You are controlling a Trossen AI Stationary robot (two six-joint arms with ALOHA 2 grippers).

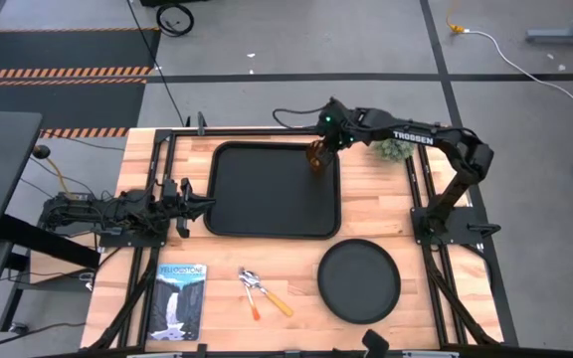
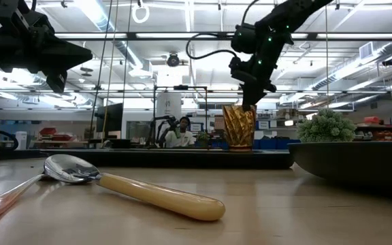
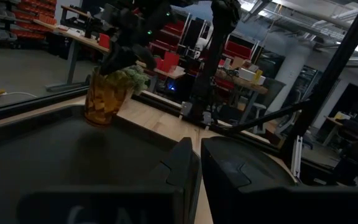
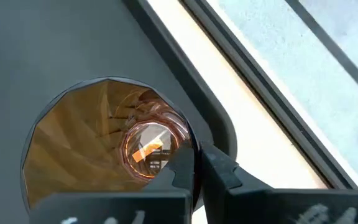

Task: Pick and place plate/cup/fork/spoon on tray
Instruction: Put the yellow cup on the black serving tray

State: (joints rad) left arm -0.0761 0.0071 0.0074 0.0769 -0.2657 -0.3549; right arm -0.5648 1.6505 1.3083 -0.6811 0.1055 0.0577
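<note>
Right gripper (image 1: 318, 149) is clamped on the rim of the cup (image 1: 317, 157), holding it upright over the tray's (image 1: 267, 214) far right corner; set it down level before letting go (1 of 4 items); left gripper (image 1: 199, 206) waits slightly open beside the tray.

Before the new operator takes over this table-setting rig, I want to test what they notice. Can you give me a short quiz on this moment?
1. True or false: the plate lies on the tray.
2. Which gripper is shut on the rim of the cup? A) left gripper B) right gripper
3. Fill in: the fork and spoon lie on the bare table between the plate and the ____.

Key: 1 false, the plate sits on the table beside the tray. 2 B, at the tray's far right corner; the left gripper waits by the tray's left edge. 3 booklet.
</note>
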